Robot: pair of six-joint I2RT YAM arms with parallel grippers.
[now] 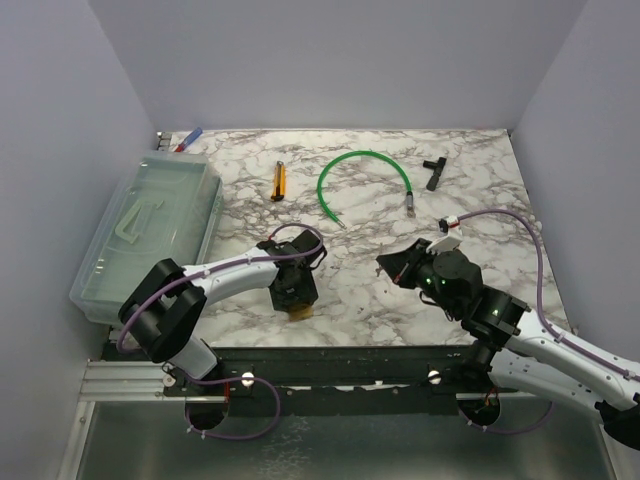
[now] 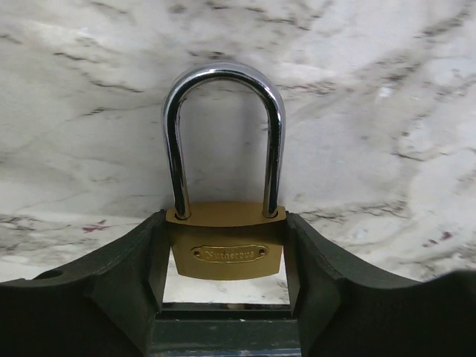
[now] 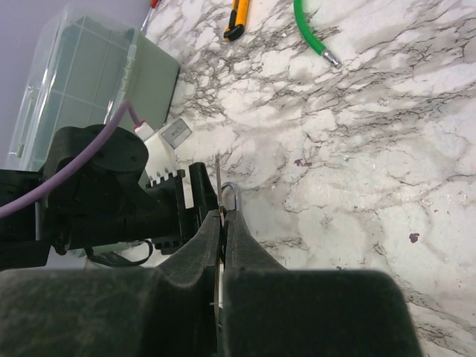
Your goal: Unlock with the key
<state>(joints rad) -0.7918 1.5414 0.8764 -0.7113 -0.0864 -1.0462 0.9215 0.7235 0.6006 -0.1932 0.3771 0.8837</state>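
My left gripper [image 1: 293,296] is shut on the small brass padlock [image 2: 227,245], with a finger on each side of its body. The silver shackle [image 2: 223,82] is closed and points away over the marble table [image 1: 370,215]. The brass body shows below the left gripper in the top view [image 1: 298,312]. My right gripper [image 3: 222,216] is shut on the thin silvery key [image 3: 218,177]. The key blade sticks out edge-on past the fingertips toward the left gripper [image 3: 119,201]. A small metal loop [image 3: 231,190] shows beside the blade; I cannot tell what it belongs to. In the top view the right gripper [image 1: 392,263] is to the right of the padlock, a gap apart.
A clear plastic bin [image 1: 150,225] stands at the left edge. At the back of the table lie a yellow utility knife [image 1: 279,181], a green cable loop [image 1: 360,160] and a black T-shaped tool [image 1: 434,170]. A white connector [image 1: 449,224] is fixed to the right gripper.
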